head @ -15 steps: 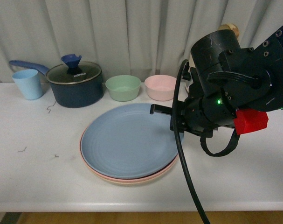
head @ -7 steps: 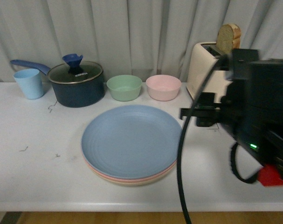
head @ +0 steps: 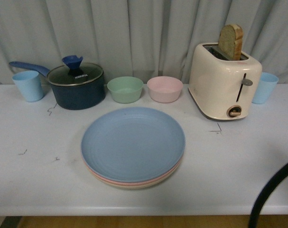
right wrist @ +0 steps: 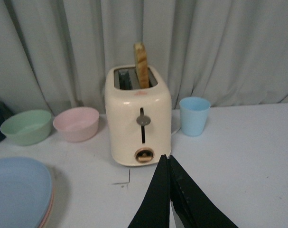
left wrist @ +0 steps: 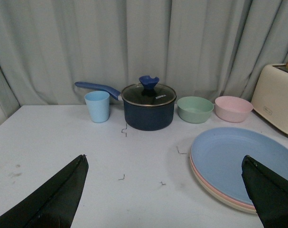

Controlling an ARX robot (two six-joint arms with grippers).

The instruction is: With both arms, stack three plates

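Soft, even light; faint shadows

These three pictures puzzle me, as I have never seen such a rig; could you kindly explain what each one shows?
A two-armed robot took them. The front view looks from its body at a white table: three stacked plates with the blue plate on top, a lidded pot, green bowl, pink bowl, toaster holding bread, and two blue cups. The other two come from wrist cameras. The left gripper is wide open, the right gripper shut; both are empty. The stacking looks finished.
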